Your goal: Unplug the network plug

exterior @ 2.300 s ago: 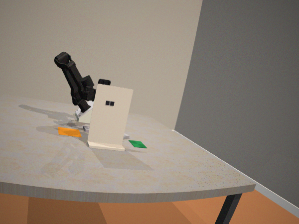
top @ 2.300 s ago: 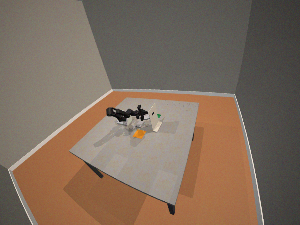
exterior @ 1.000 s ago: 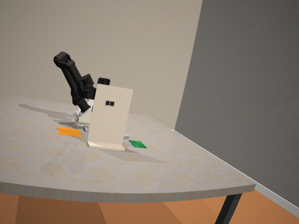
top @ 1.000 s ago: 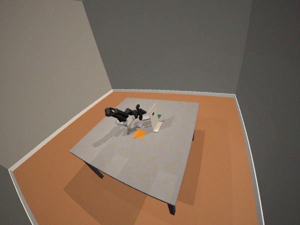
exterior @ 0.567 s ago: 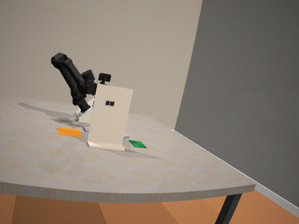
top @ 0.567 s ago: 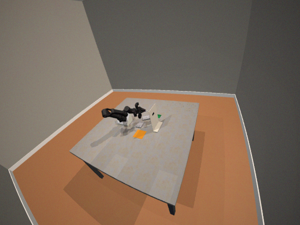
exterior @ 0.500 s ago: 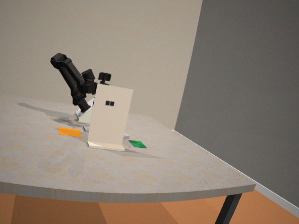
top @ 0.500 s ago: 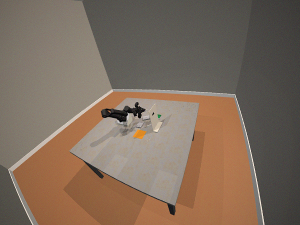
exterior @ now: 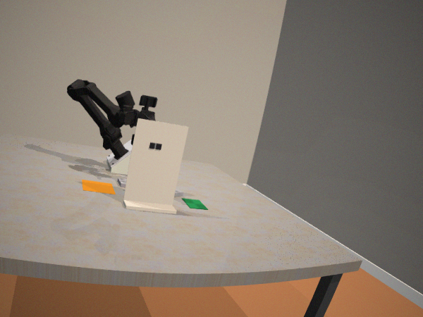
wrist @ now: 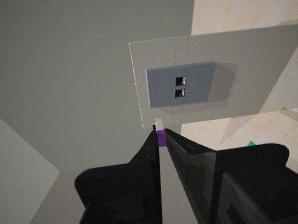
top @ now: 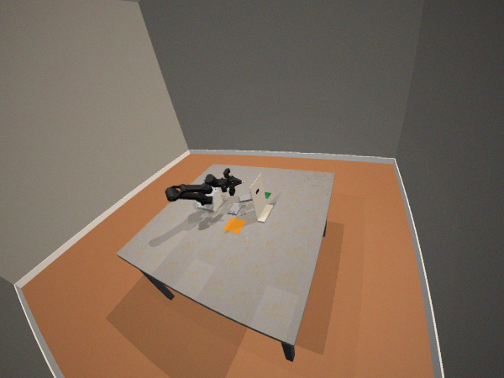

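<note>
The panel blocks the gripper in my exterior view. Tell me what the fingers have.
Observer: In the wrist view the gripper is shut on a small purple plug, pinched right at the fingertips.
Operator: Report whether it sits in a socket.
Observer: It does not. The plug is apart from the grey socket plate, lower in the picture than its two dark openings.
Operator: Place the gripper against the orange square.
Observer: From the top view, the gripper is beside the panel and not over the orange square, which lies nearer the camera.
</note>
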